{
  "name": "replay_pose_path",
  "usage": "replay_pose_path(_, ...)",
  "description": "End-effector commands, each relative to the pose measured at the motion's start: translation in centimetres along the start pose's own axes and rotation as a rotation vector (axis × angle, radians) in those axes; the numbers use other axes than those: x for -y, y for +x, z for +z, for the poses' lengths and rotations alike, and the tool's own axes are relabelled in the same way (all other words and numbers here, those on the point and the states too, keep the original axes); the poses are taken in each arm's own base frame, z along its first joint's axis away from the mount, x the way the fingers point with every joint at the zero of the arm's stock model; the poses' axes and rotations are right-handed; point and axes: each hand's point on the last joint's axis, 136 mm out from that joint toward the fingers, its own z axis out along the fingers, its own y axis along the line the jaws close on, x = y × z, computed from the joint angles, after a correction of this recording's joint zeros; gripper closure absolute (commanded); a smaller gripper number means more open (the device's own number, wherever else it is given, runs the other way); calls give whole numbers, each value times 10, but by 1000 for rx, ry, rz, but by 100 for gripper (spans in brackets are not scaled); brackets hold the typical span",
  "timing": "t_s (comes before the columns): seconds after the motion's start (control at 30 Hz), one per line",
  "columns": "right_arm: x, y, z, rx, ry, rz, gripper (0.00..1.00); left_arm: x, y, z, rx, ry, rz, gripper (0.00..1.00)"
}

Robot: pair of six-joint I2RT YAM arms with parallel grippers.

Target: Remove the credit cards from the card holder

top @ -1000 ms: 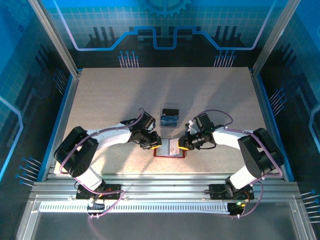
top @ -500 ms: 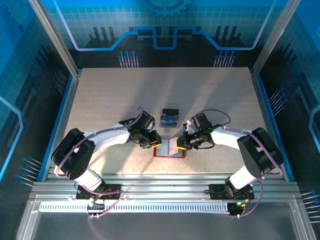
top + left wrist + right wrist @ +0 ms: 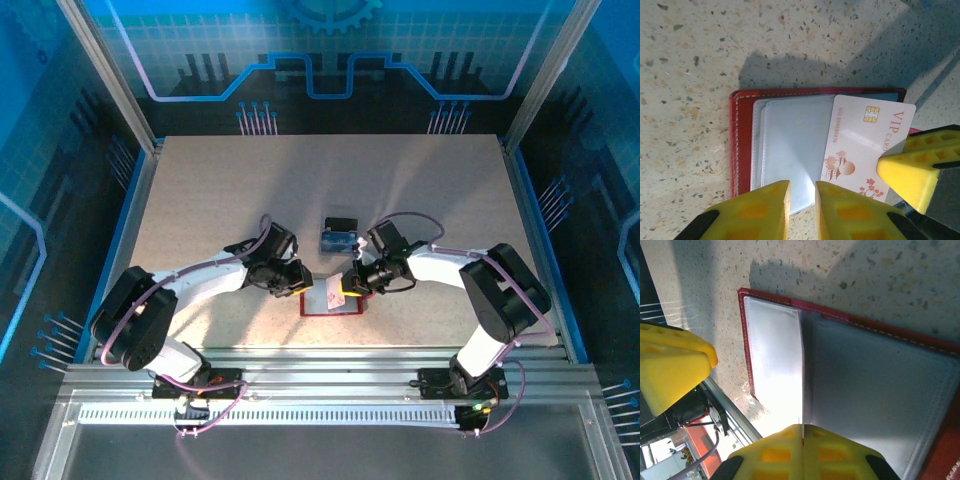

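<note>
Robot cell, seen from above: a dark red card holder [image 3: 740, 150] lies open and flat on a speckled beige desk [image 3: 220, 190], near the middle of its front edge, between two white arms. The right end effector [image 3: 803, 432] is pressed together on a pale pink card [image 3: 860, 140] marked VIP, which sits tilted over the holder's right leaf with one end across the greyish pockets. The left end effector [image 3: 802, 187] hangs over the near edge of the left leaf, its yellow fingers [image 3: 765, 207] drawn close with a narrow gap between them and nothing seen in it. Just behind the holder, apart from it, a small tray [image 3: 324, 235] carries more credit cards [image 3: 340, 241], blue and black showing. Blue-lit walls [image 3: 320, 60] printed with a grid and circuit lines enclose the desk. Aluminium rails [image 3: 320, 385] run along its near side, and the arms cast soft shadows on the flecked top.
</note>
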Motion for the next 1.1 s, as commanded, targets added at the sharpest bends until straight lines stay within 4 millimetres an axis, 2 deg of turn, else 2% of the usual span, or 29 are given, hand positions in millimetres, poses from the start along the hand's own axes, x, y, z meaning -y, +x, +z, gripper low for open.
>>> replay_pose_path(0.0,-1,6,2,-38,19,-12,94,-2,-1,-4,20,7,-10,79)
replay_pose_path(0.3,-17,1,-17,-18,27,-86,94,-3,-4,-7,31,10,-15,79)
replay_pose_path(0.37,-26,-7,-26,-1,28,-119,94,-4,-4,-8,35,9,-17,79)
replay_pose_path(0.5,-25,-13,-44,2,94,-184,94,-5,-6,-10,41,11,-20,79)
replay_pose_path(0.77,-25,-24,-78,-22,278,-461,96,-7,-6,-11,47,15,-26,79)
replay_pose_path(0.87,-20,-33,-89,-36,375,-557,96,-6,-7,-12,47,18,-24,79)
replay_pose_path(1.07,-21,-50,-106,-69,484,-739,99,-6,-8,-14,56,21,-13,79)
